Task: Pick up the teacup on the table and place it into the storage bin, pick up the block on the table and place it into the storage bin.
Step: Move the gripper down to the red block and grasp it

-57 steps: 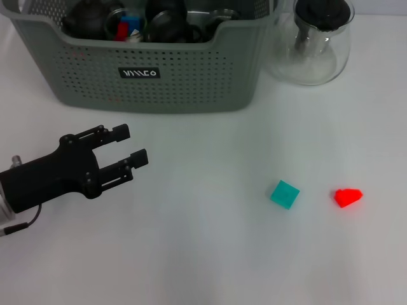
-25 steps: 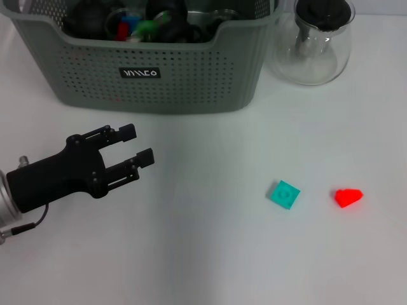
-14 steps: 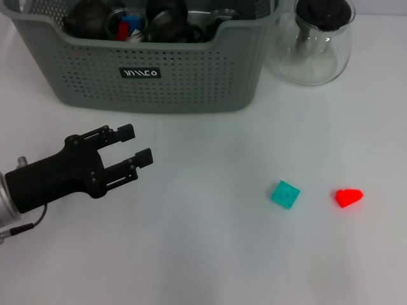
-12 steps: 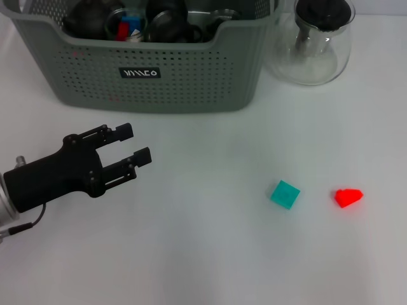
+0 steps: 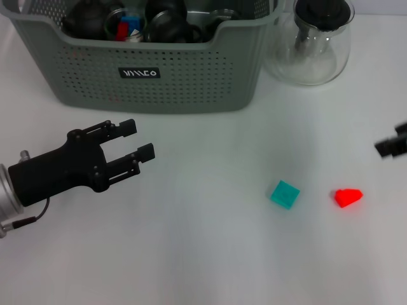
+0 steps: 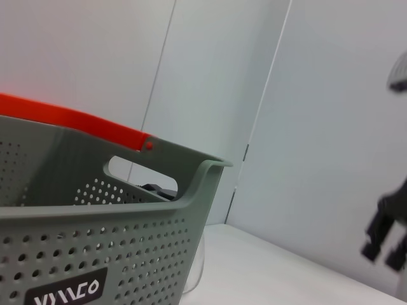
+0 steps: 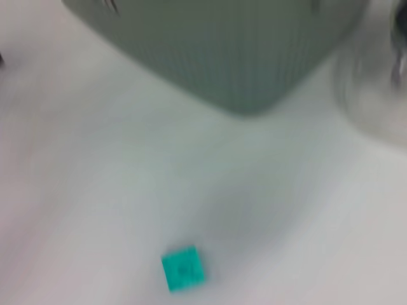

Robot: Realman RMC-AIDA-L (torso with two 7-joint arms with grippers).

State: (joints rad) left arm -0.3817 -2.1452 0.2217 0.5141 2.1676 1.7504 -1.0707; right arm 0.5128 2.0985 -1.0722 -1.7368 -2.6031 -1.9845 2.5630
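The right gripper (image 5: 394, 145) (a dark smear) is cut by the head view's edge.

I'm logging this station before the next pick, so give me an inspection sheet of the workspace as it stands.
Surface: white table, no spills seen.
Job's things: storage bin at the far side, already holding dark items and a blue and red piece; teal block and red block lie apart on the table. No teacup seen on the table.
Clutter: glass carafe with black lid beside the bin.
Grippers: left claw open, empty, in front of the bin; right claw just entering at the table's right edge.
Cables: thin lead at the left wrist.
Surroundings: pale wall panels.
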